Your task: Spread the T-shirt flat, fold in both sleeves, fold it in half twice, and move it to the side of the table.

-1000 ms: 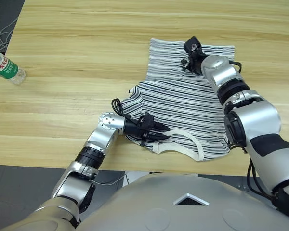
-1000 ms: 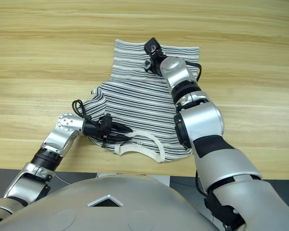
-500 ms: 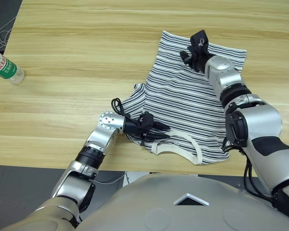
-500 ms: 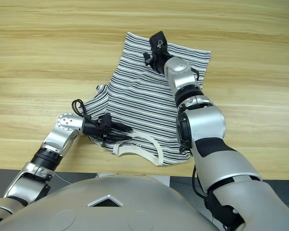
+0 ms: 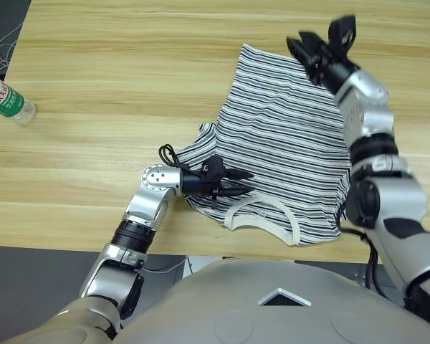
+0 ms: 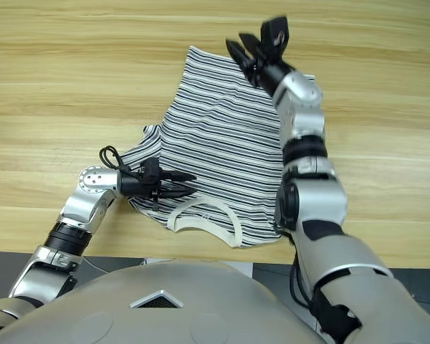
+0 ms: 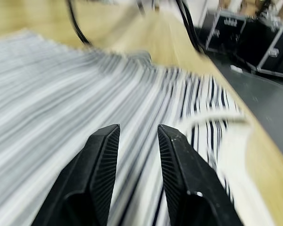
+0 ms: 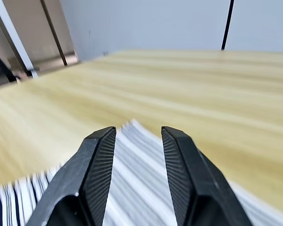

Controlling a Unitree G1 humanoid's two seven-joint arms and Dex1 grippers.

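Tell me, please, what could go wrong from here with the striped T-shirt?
1. The T-shirt has its collar near the front edge of the table; a pull toward the robot could drag it over.
2. The sleeve beside the open left gripper looks bunched; closing there may catch several layers.
3. The right gripper is open above the far hem, holding nothing, so that end could shift.

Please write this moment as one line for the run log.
T-shirt: partly spread, left-side sleeve bunched | left gripper: open, low beside collar | right gripper: open, raised over far hem | folds: none yet
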